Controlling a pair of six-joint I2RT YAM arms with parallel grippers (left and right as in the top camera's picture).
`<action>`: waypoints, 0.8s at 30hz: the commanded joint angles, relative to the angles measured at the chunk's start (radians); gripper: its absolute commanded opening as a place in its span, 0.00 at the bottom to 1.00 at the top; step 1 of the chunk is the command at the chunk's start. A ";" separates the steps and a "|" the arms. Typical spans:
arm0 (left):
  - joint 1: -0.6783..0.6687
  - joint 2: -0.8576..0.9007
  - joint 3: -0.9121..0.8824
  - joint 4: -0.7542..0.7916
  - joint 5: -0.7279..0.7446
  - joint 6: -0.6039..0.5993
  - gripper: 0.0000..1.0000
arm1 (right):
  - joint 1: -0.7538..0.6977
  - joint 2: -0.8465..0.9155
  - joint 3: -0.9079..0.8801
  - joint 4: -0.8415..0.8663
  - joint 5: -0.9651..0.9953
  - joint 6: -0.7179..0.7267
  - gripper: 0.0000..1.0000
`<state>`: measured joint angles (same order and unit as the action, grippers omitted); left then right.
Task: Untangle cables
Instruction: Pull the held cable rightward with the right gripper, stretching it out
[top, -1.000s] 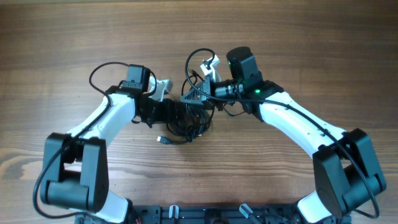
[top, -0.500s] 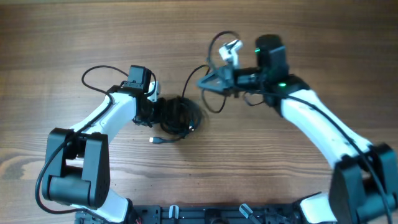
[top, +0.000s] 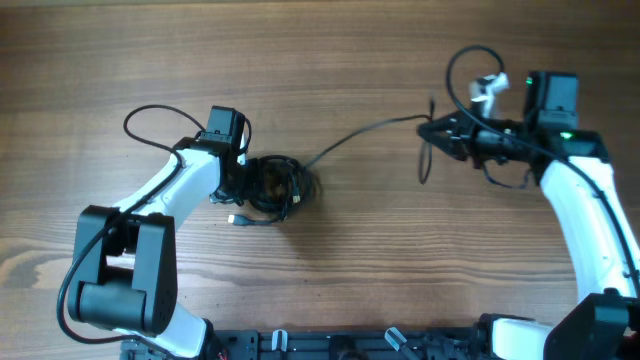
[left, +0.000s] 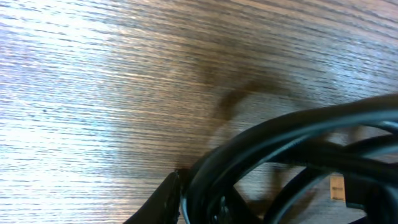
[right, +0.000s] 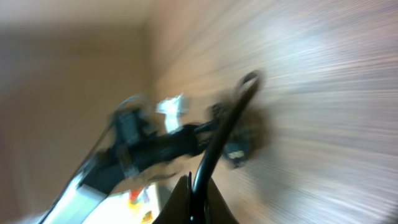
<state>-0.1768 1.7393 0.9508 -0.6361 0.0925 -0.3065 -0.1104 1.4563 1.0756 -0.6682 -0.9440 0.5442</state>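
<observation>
Cables (top: 272, 188) lie knotted on the worktop (top: 320, 60), right at my left end effector (top: 246, 182); I cannot tell whether its fingers are pinching them. My right end effector (top: 438, 133) is clamped on one strand (top: 365, 130) stretched between the two. I judge this the pulling-free step. Next, I'd pin the knot and draw the strand away gently.

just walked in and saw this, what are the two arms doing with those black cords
Two robot arms are working on untangling thin black cables on a wooden table. The right gripper is shut on one cable, which runs from the coiled bundle out to the right. The left gripper sits at that bundle, though its grip is not clear. Most of the cords lie knotted together.
</observation>
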 joint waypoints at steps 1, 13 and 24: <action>0.005 0.010 -0.003 -0.010 -0.098 -0.034 0.21 | -0.086 -0.020 0.011 -0.087 0.404 -0.126 0.04; 0.044 0.010 -0.003 -0.029 -0.150 -0.102 0.18 | -0.166 -0.020 0.011 -0.216 0.994 -0.020 0.04; 0.051 0.010 -0.003 -0.027 -0.145 -0.095 0.27 | -0.164 0.084 0.009 -0.260 1.235 0.024 0.04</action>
<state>-0.1604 1.7393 0.9508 -0.6548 0.0387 -0.3882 -0.2504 1.4925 1.0760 -0.9287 -0.0292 0.4614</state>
